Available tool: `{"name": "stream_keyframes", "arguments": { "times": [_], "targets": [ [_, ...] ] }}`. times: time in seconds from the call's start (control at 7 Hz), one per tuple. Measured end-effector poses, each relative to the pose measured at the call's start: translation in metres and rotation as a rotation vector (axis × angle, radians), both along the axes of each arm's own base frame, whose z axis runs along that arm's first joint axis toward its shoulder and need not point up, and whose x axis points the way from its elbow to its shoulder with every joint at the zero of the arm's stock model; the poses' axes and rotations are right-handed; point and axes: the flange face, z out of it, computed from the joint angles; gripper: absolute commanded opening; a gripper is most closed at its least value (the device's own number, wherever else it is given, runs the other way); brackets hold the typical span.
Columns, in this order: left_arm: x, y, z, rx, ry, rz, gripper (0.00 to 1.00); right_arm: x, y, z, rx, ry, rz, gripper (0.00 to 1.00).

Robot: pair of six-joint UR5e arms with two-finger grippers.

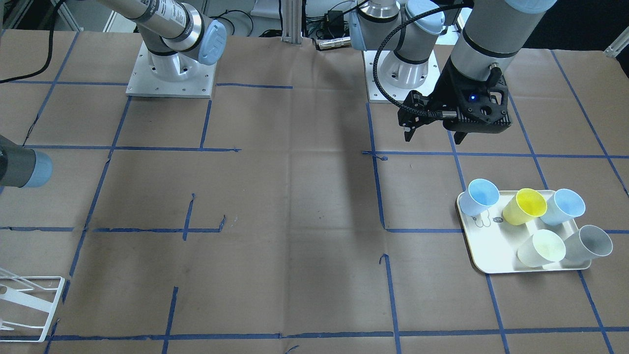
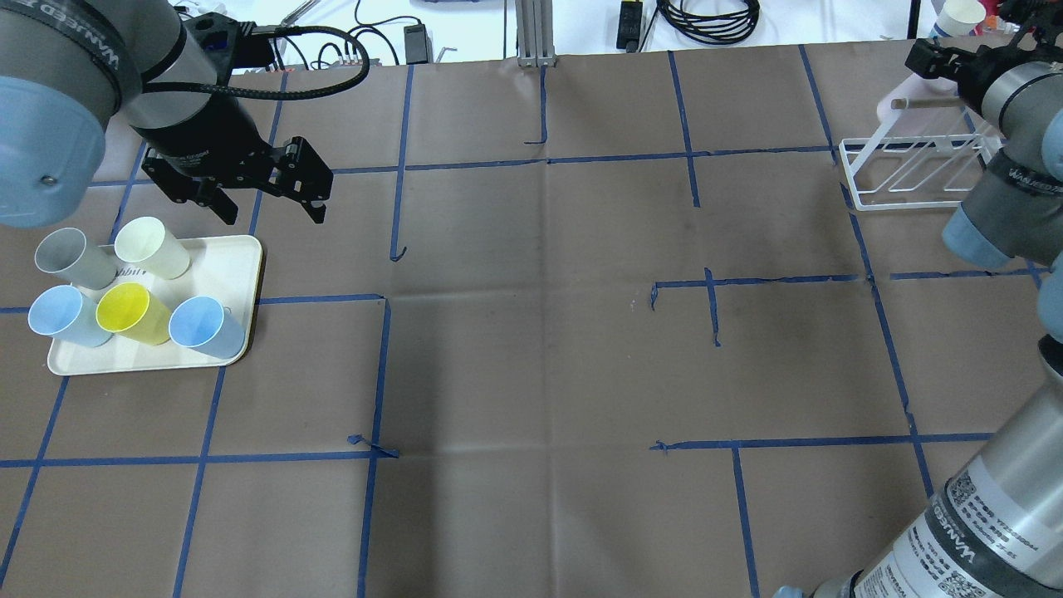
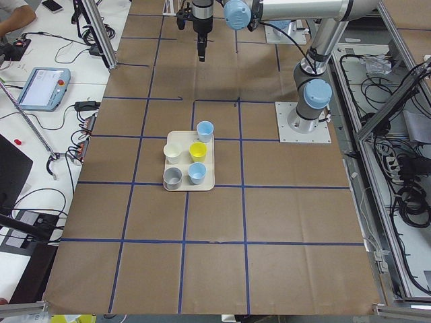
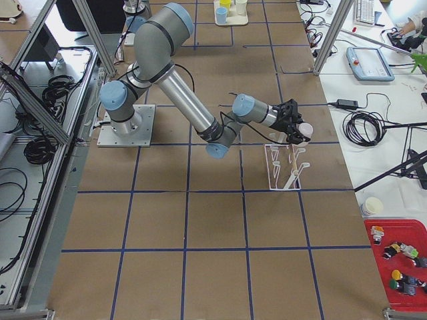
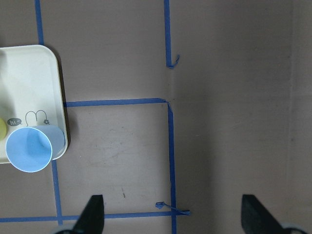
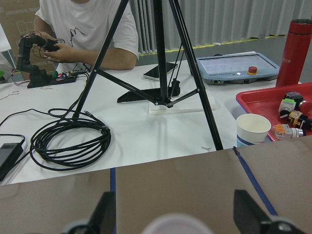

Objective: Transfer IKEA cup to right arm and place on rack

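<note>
A pale pinkish-white IKEA cup (image 4: 305, 130) sits at the top of the white wire rack (image 4: 283, 167), on the table's far right in the overhead view (image 2: 913, 178). My right gripper (image 4: 295, 123) is at that cup. In the right wrist view the gripper (image 6: 174, 207) is open, and the cup's rim (image 6: 175, 225) lies between the fingers with gaps on both sides. My left gripper (image 2: 257, 187) hangs open and empty just beyond the cream tray (image 2: 241, 266). The tray holds several cups: blue ones, a yellow (image 2: 131, 311), a cream and a grey one.
Brown paper with blue tape lines covers the table. Past the far table edge lie a paper cup (image 6: 252, 129), a red parts tray (image 6: 273, 105), a black tripod (image 6: 161, 73) and coiled cable (image 6: 68, 144). A person (image 6: 83, 29) sits there.
</note>
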Motion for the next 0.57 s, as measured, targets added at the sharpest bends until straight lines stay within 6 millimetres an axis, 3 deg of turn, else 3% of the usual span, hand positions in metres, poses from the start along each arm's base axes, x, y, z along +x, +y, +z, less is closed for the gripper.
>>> {"name": "stream_keyframes", "arguments": {
  "times": [0.29,0.57],
  "targets": [
    [0.004,0.000,-0.002,0.006,-0.003,-0.011,0.99,0.000,0.000,0.002,-0.002,0.001,0.000,1.00],
    [0.041,-0.006,-0.010,0.020,0.002,0.002,0.99,0.002,0.001,0.019,-0.026,0.013,0.002,1.00]
  ]
}}
